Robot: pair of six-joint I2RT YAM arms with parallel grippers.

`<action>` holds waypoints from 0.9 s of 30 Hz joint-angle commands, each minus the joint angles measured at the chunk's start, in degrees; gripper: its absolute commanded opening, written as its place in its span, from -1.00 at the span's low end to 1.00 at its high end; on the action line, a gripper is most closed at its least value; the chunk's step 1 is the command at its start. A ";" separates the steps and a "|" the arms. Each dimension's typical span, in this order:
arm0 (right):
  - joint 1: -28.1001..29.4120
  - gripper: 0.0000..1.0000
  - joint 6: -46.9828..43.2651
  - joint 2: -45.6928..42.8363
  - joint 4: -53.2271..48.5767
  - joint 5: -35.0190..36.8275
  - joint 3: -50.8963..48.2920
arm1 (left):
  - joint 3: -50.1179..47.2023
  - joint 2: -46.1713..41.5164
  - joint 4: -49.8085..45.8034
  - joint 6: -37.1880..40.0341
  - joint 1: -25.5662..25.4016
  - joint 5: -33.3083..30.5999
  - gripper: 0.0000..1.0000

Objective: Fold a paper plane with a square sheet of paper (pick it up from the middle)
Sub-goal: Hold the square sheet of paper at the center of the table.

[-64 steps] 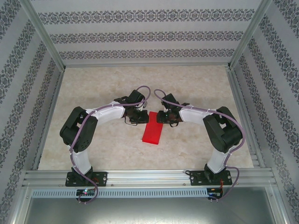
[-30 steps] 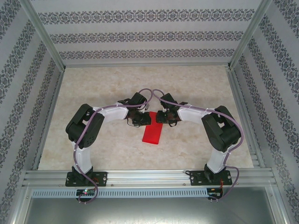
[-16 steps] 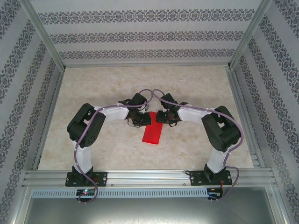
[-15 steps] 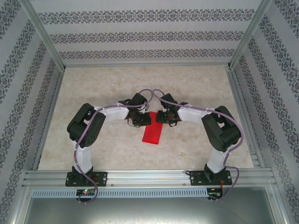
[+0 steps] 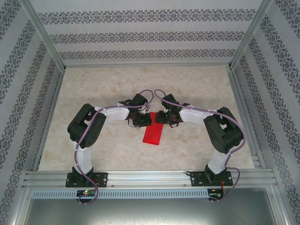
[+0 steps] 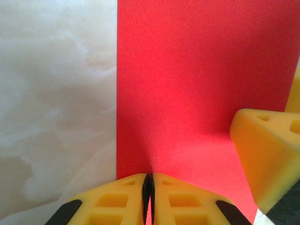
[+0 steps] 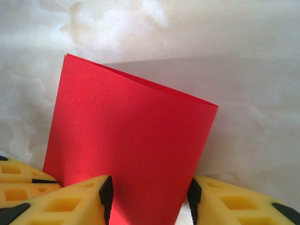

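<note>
The square sheet of paper (image 5: 152,133) is bright red and lies folded over into a long rectangle on the table's middle, not in the shape of a paper plane. My left gripper (image 5: 144,120) is at its far left corner. In the left wrist view its yellow fingers (image 6: 149,180) are shut, with a sliver of the red sheet (image 6: 201,84) showing between the pads. My right gripper (image 5: 160,118) faces it from the right. It stands open (image 7: 149,192), one pad at the side edge and the other over the sheet (image 7: 131,136), whose two layers gape slightly at the far edge.
The marble-patterned table (image 5: 103,89) is fenced by aluminium rails (image 5: 145,177) and patterned walls. The two grippers are very close together: a right finger (image 6: 267,159) shows in the left wrist view and left fingers (image 7: 18,185) in the right wrist view.
The right gripper's jaws have spread wider over the sheet. The left gripper had slid in to the sheet's far corner earlier and stays shut there. The sheet has not moved.
</note>
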 commanded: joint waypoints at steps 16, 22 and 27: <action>-1.35 -0.59 16.11 -11.46 13.40 -15.76 -11.97 | -2.48 4.89 -1.73 2.78 -1.26 -3.85 -0.70; -0.62 -0.69 15.94 -6.51 14.18 -16.65 -9.41 | -2.48 4.86 -1.90 2.95 -1.35 -3.85 -0.69; -0.96 -0.74 14.15 -3.27 13.33 -15.25 -8.81 | -2.16 4.80 -2.17 3.10 -1.35 -4.13 -0.69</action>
